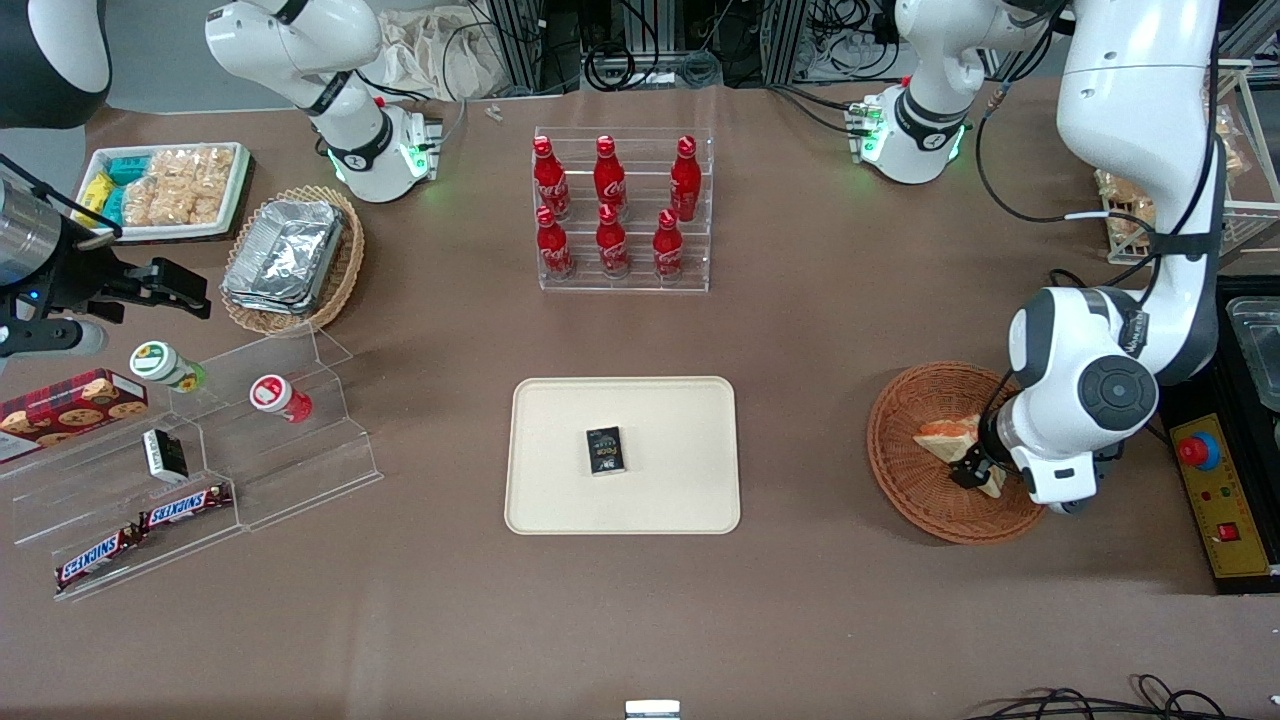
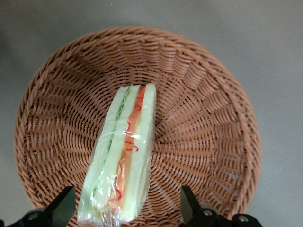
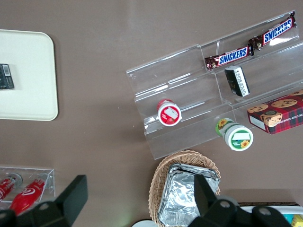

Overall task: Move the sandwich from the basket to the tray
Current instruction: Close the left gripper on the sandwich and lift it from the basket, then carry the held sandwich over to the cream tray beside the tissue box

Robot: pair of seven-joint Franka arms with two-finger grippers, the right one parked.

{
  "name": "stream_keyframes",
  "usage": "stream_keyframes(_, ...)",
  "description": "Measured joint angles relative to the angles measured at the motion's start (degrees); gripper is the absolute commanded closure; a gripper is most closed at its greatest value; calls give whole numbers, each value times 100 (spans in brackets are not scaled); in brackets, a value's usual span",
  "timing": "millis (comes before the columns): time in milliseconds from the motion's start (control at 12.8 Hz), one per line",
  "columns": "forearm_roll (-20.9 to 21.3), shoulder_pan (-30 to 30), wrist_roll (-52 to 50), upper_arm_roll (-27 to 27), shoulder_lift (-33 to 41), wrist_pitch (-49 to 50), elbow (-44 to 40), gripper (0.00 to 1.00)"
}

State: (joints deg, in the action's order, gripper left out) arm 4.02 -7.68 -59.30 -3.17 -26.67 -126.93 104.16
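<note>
We see the sandwich [image 2: 124,156] lying in the basket [image 2: 208,118], its filling edge turned up toward the wrist camera: white bread with green and orange-red layers under clear wrap. The gripper [image 2: 125,210] is down inside the basket with its fingers [image 2: 61,208] spread wide, one on each side of the sandwich's nearer end; neither finger touches the wrap as far as we can make out. Only the dark tips of the fingers show in the wrist view, and the sandwich's end next to them is cut off at the frame edge.

From the front, the working arm's white wrist covers part of the basket [image 1: 900,470] and most of the gripper [image 1: 975,468], so we see only parts of the sandwich [image 1: 948,436] and a bit of dark finger between them. The tray [image 1: 560,490] sits on the table well apart from the basket, toward the parked arm's end, with a small black packet [image 1: 605,449] lying near its middle
</note>
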Motion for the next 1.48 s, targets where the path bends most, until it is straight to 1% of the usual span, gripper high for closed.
stream_keyframes(234,0,5,-2,-1,1,-351,306,0)
stream_keyframes(312,0,5,-2,-1,0,-461,395,2)
stream_keyframes(391,-1,5,-2,-1,0,-538,454,16)
stream_keyframes(469,-1,5,-3,-1,-1,-580,483,46)
stream_keyframes(547,-1,5,-6,1,-2,-607,487,72)
stream_keyframes(625,-1,5,-6,4,-2,-639,487,100)
stream_keyframes(1016,0,-14,-66,12,-3,-689,375,100)
stream_keyframes(1172,2,-14,-61,13,52,-477,224,100)
stream_keyframes(1250,8,-14,-33,15,142,-116,69,100)
stream_keyframes(1328,13,-15,52,17,274,449,-181,100)
stream_keyframes(1484,14,-18,424,29,606,1832,-890,100)
